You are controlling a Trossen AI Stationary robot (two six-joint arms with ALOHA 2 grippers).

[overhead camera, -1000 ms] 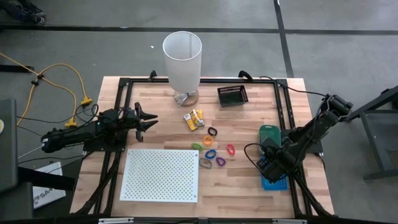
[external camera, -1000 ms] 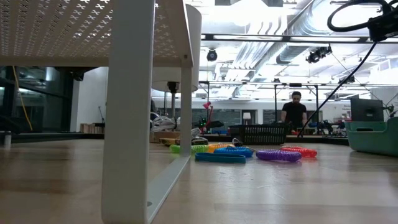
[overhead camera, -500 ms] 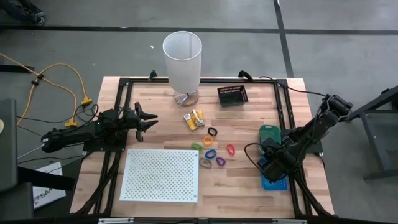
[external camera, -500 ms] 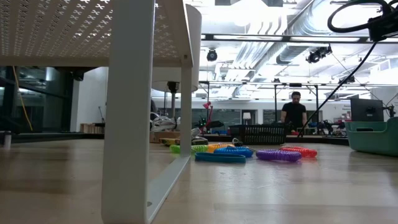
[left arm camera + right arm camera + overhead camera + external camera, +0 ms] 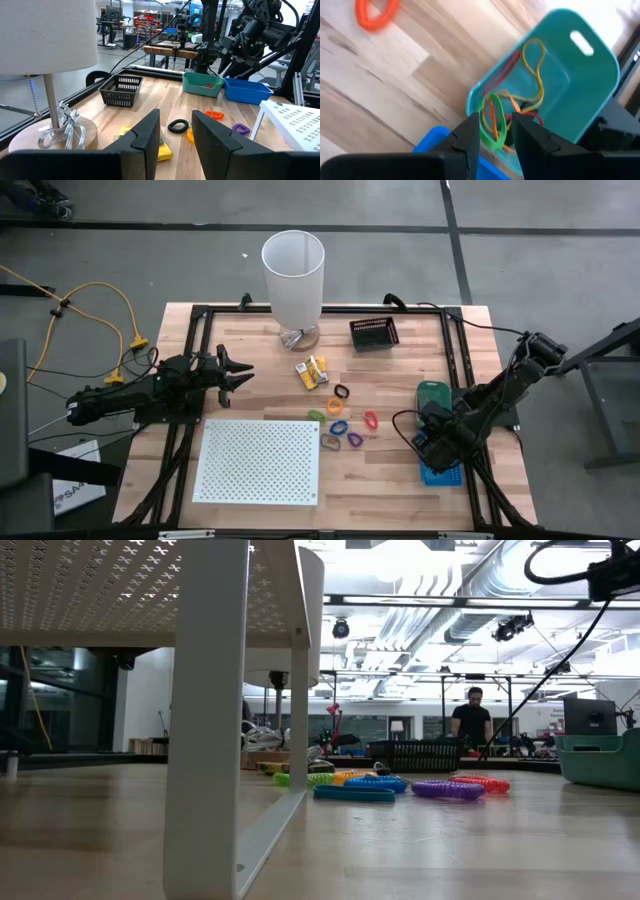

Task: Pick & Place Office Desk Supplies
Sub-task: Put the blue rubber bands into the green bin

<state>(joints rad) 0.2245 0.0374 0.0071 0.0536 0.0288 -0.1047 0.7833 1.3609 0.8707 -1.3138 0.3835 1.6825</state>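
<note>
Inside the teal bin point(image 5: 580, 75), thin rubber bands point(image 5: 520, 95) are heaped; above it the right gripper point(image 5: 494, 131) is held with fingers parted, empty. Beside it sits a blue tray point(image 5: 440, 473). Coloured loops point(image 5: 345, 425) lie nearby, unobstructed. Far off, the left gripper point(image 5: 175, 132) is held spread.

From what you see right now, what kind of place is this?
Probably a robotics lab or workshop: two robot arms work at a wooden table, with exposed ceiling ducts overhead and workbenches behind.
</note>
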